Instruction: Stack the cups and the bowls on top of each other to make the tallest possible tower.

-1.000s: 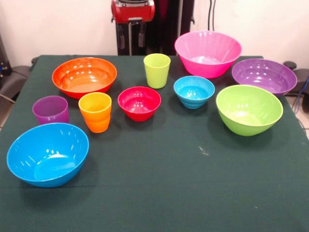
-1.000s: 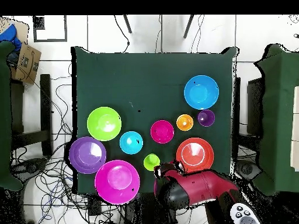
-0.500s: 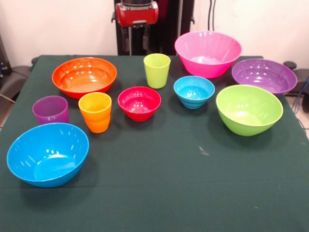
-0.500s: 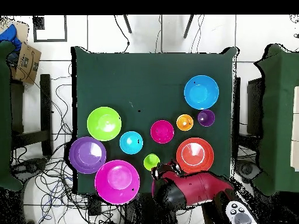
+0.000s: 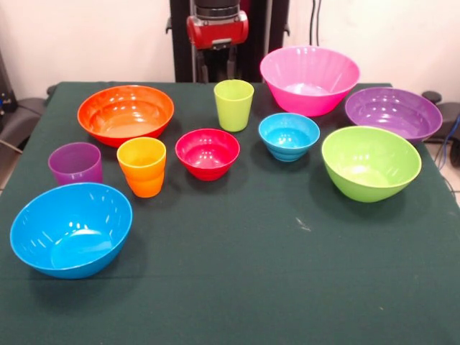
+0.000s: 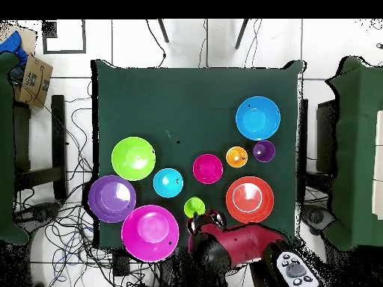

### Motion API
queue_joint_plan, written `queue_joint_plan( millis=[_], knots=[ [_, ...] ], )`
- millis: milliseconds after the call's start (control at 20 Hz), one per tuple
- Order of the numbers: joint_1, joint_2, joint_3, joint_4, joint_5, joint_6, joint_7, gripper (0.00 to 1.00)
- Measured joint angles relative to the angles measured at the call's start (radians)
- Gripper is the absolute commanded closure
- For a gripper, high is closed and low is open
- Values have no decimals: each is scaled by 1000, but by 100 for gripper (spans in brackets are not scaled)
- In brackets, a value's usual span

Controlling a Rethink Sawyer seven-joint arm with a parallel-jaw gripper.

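All cups and bowls stand upright and separate on the green tabletop (image 5: 287, 273); nothing is stacked. In the front view, the lime cup (image 5: 233, 104) is a smooth tapered tumbler at the far middle, the ridged orange cup (image 5: 141, 166) stands left of centre, and the translucent purple cup (image 5: 75, 163) is just beside it to the left. The small red bowl (image 5: 208, 153) and the ridged light-blue bowl (image 5: 289, 136) sit side by side at the centre, apart from each other. The large glossy bowls ring them: orange bowl (image 5: 126, 113) at far left, blue bowl (image 5: 71, 228) at near left, pink bowl (image 5: 310, 79) at far right, purple bowl (image 5: 393, 113) at the right edge, lime bowl (image 5: 371, 162) just in front of it. The red-and-black end effector (image 5: 217, 30) hangs above the far tabletop edge, behind the lime cup and touching nothing; it is open.
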Motion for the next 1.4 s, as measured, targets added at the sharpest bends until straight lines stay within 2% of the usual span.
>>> queue_joint_plan(
  millis=[1400],
  knots=[
    [35,118,-102,-5,1,-49,0,0]
  ],
)
